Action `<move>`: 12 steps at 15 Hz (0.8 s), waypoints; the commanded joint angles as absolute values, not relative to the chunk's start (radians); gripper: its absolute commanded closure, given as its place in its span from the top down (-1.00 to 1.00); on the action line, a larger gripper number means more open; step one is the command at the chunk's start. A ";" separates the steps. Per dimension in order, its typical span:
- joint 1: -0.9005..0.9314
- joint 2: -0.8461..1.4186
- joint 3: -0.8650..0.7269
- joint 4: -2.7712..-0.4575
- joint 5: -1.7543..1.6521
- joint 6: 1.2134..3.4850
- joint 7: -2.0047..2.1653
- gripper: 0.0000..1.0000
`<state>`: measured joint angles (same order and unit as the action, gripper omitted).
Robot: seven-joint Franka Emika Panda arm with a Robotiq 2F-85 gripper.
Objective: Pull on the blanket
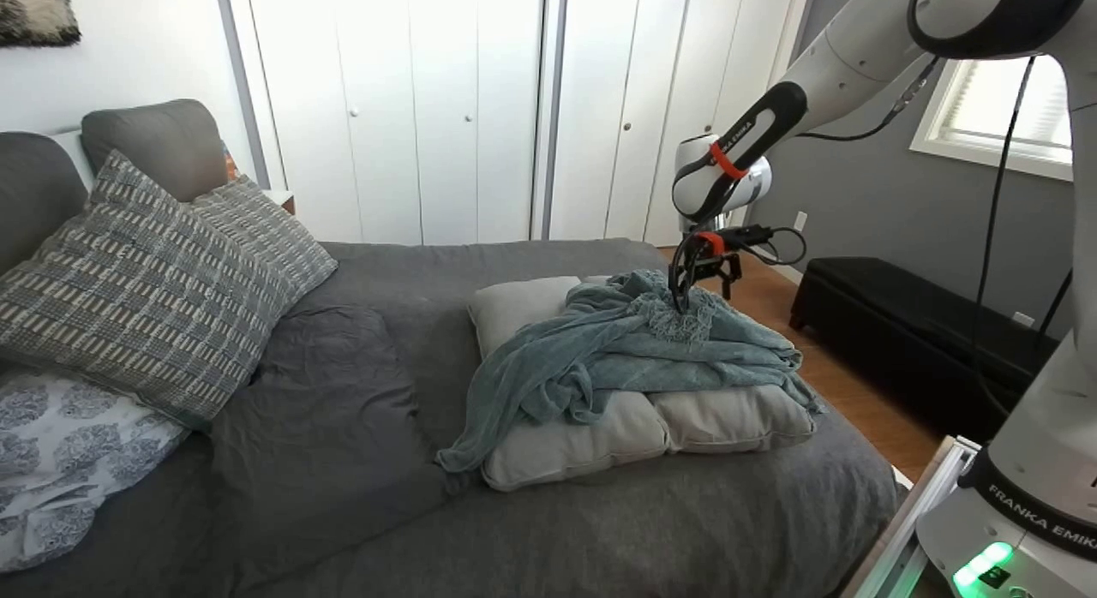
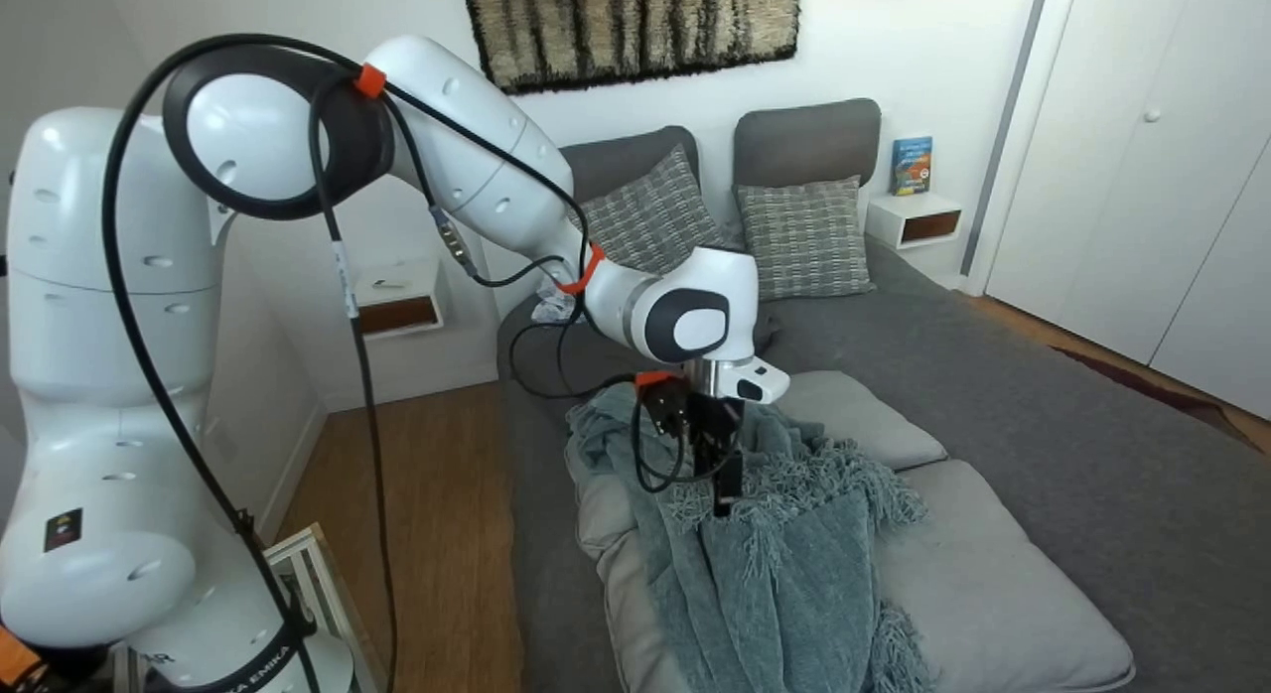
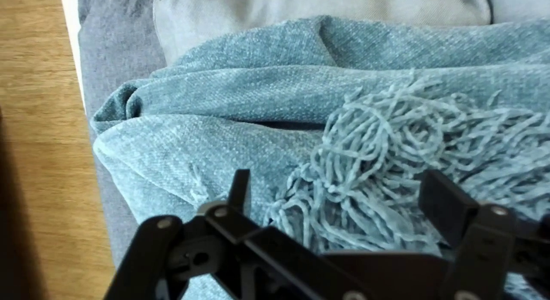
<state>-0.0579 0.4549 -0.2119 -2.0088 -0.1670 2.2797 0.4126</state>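
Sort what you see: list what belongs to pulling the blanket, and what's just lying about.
Part of the job:
teal blanket
gripper, open

Just lying about:
pale cushions under the blanket
patterned pillows
book on the nightstand
black bench

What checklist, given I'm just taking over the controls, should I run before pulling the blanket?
1. Gripper open: ok, fingers apart in the wrist view.
2. Fringe lined up: ok, it shows between the fingers.
3. Fingers low enough to catch cloth: cannot tell.
4. Blanket gripped: not ok, the gripper stands open.
5. Pale cushions staying put during the pull: cannot tell; the blanket lies across them.
6. Cable clear of the blanket: cannot tell; its loop overlaps it in an exterior view.
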 commanded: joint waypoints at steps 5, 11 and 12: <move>-0.041 0.571 -0.269 -1.954 -0.176 2.359 0.532 0.32; -0.058 0.549 -0.277 -1.949 -0.145 2.329 0.517 -0.56; -0.049 0.536 -0.291 -1.954 -0.159 2.319 0.533 -0.68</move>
<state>-0.0584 0.5686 -0.2705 -1.9535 -0.1647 2.3539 0.5235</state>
